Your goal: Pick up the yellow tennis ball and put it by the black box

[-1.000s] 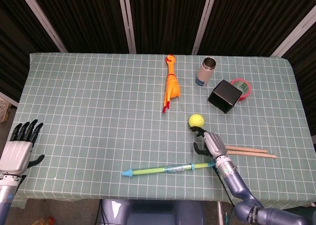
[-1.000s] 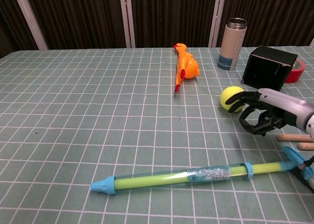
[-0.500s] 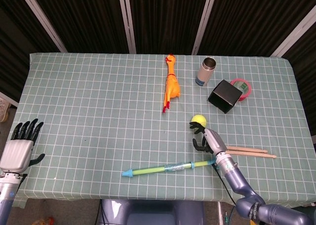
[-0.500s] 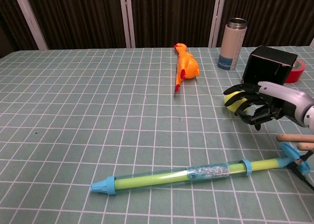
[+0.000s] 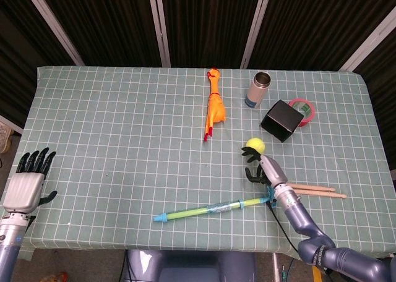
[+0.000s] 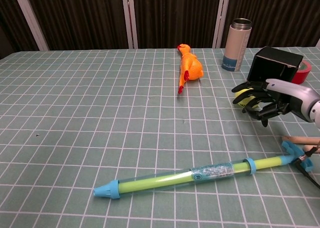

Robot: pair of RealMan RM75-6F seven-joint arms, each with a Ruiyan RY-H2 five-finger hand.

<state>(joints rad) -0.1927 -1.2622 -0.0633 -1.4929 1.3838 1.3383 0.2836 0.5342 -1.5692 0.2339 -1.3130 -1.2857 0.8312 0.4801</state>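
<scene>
Yellow tennis ball [image 5: 254, 145] is sitting on the tablecloth near the black box [image 5: 279, 120], and the right hand [image 5: 262, 166] is pushing it with the backs of its fingers without lifting, so this light, fuzzy, rolling ball is probably needing 1 wrap around its middle.

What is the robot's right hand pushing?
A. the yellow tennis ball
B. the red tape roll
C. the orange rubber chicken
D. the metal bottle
A: the right hand has the backs of its dark fingers against the yellow tennis ball, just in front of the black box.
</scene>
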